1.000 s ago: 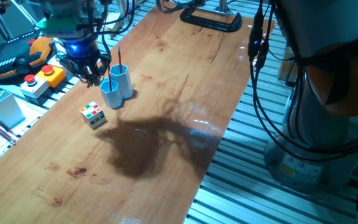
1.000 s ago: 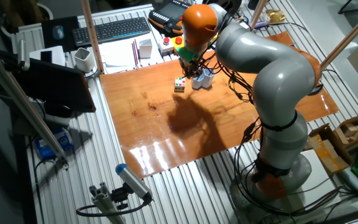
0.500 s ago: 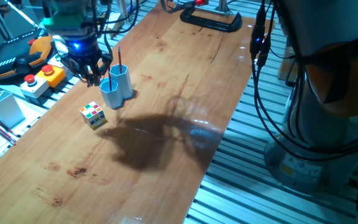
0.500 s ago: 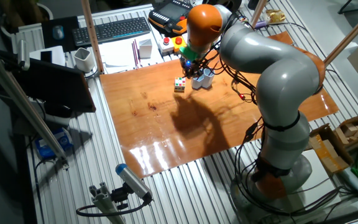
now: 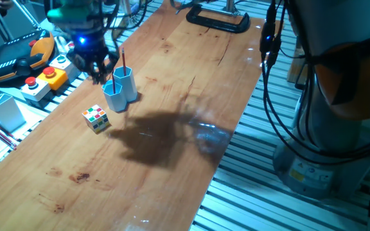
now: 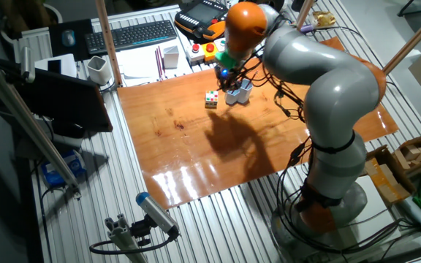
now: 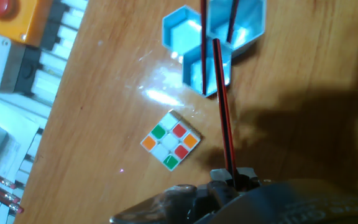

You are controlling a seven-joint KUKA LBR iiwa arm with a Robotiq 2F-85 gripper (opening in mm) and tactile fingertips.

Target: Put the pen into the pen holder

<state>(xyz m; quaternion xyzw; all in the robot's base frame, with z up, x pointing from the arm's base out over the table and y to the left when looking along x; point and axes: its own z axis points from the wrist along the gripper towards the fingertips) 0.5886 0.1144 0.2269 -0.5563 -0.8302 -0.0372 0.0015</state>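
The light-blue pen holder (image 5: 121,86) stands on the wooden table, also seen in the other fixed view (image 6: 240,93) and at the top of the hand view (image 7: 216,31). A thin red pen (image 5: 123,58) stands in its taller tube. My gripper (image 5: 98,69) hovers just left of the holder and a little above it. In the hand view the gripper (image 7: 232,177) is shut on a second red pen (image 7: 222,112). That pen's far end lies over the holder's middle. The fixed views do not show the held pen clearly.
A small colour cube (image 5: 96,118) sits on the table near the holder, also in the hand view (image 7: 171,140). A button box (image 5: 44,80) and a white box-shaped container (image 5: 6,112) lie off the left table edge. A black clamp (image 5: 217,19) is at the far end.
My gripper has risen a little and shifted slightly away from the cube. The holder, the pen standing in it and the cube have not moved.
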